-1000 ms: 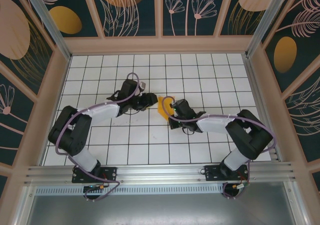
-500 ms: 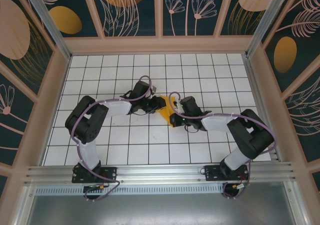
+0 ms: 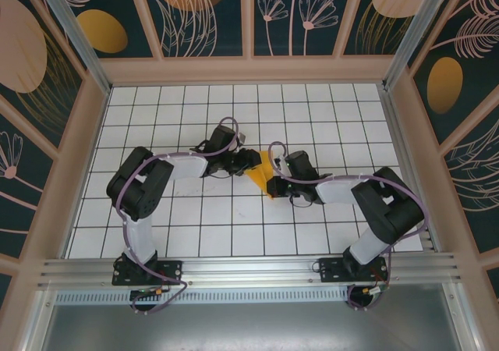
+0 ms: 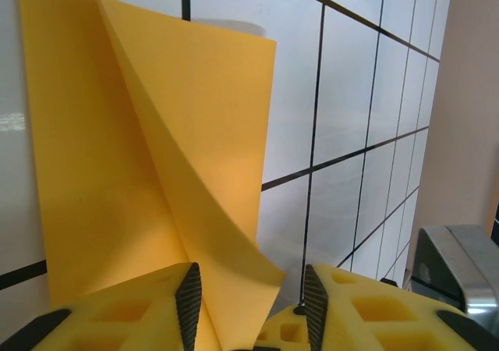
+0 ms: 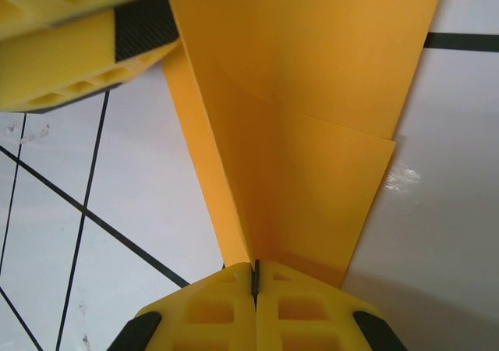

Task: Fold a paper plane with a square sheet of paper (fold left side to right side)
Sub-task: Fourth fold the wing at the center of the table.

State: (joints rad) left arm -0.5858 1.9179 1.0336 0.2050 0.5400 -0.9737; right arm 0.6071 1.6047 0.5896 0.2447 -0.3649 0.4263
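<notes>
Our right end effector is pinched tight on the square sheet of paper, in the middle of the desk. Our left end effector stands half apart, straddling a lifted flap, not gripping. We reckon the left-to-right fold is underway; next, that flap needs carrying across and pressing flat.

Folded orange paper on gridded table

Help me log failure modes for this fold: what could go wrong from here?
1. The left fingers stand apart around a raised flap of the sheet, so it may slip free and spring back.
2. The right fingers pinch the thin edge shut; any pull could tear or skew it.
</notes>
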